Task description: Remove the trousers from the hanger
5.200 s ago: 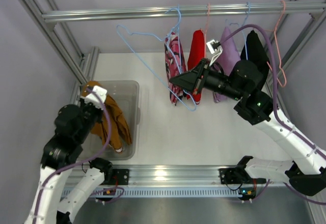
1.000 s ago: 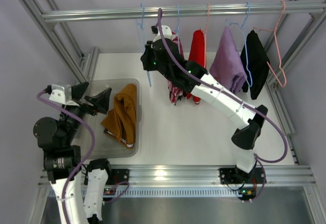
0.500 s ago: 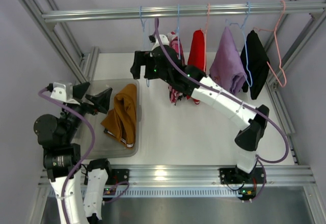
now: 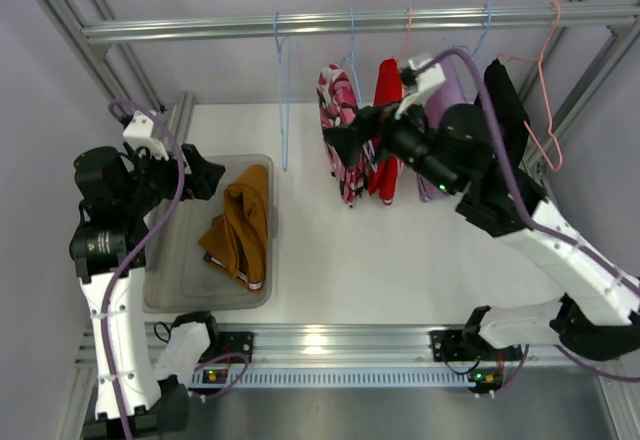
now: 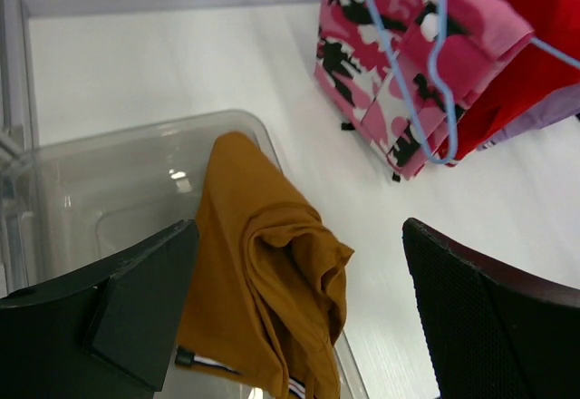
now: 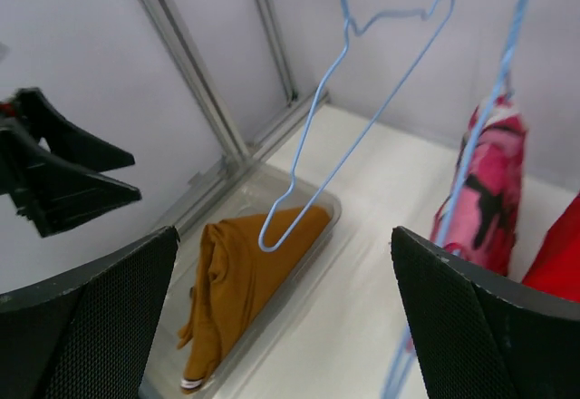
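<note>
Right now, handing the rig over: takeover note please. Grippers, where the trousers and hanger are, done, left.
Left gripper: open, empty, hovering beside the bin.
Right gripper: open, empty, in the air in front of the hanging pink camouflage garment, clear of the hanger.
Mustard-brown cloth trousers: crumpled in the clear plastic bin on the left of the table.
Thin light-blue wire hanger: bare, hooked on the metal rail.
Done: trousers off the hanger and binned.
Left: apparently nothing for the task; probably just park both arms.

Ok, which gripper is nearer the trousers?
Left. The left gripper hangs open just beside the trousers; the right gripper, also open, is farther off by the pink patterned garment.
</note>
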Available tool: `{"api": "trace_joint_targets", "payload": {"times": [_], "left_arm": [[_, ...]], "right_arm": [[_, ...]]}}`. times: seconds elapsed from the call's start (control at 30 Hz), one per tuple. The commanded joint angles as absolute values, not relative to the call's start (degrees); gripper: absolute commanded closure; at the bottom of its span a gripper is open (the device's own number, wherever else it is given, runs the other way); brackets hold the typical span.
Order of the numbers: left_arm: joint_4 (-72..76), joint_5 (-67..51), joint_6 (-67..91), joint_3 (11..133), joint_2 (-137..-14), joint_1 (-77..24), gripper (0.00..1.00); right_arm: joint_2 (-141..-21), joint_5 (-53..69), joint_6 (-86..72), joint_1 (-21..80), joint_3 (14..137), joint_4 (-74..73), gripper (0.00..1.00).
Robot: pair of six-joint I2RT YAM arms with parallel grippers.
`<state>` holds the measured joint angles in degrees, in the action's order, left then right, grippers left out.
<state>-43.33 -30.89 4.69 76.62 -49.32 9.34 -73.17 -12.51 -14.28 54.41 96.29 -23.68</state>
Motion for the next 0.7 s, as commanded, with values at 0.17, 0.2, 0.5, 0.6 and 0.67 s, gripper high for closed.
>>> {"api": "trace_joint_targets", "payload": {"times": [0.17,0.2,0.5,0.6,0.67], "left_arm": [[-50.02,-22.68,-1.04,80.60,-51.07,9.58,0.01],[-49.66,-22.07,-1.05,80.60,-50.80,9.58,0.01],[-47.29,-12.23,-2.90,79.02,-46.76,9.58,0.01],[-45.97,-10.90,-3.34,77.52,-45.09,9.58,0.01],[-45.27,-10.20,-3.16,77.17,-44.48,9.58,0.01]], "right_arm": [[-53.55,-12.66,1.33,43.55,84.13,-18.27,0.00],[-51.96,-13.09,1.75,41.59,82.89,-18.98,0.00],[-30.70,-9.68,3.43,23.15,65.94,-23.73,0.01],[-27.61,-8.09,1.15,18.04,63.03,-25.30,0.01],[-25.58,-7.04,-1.65,15.66,61.79,-25.58,0.01]]}}
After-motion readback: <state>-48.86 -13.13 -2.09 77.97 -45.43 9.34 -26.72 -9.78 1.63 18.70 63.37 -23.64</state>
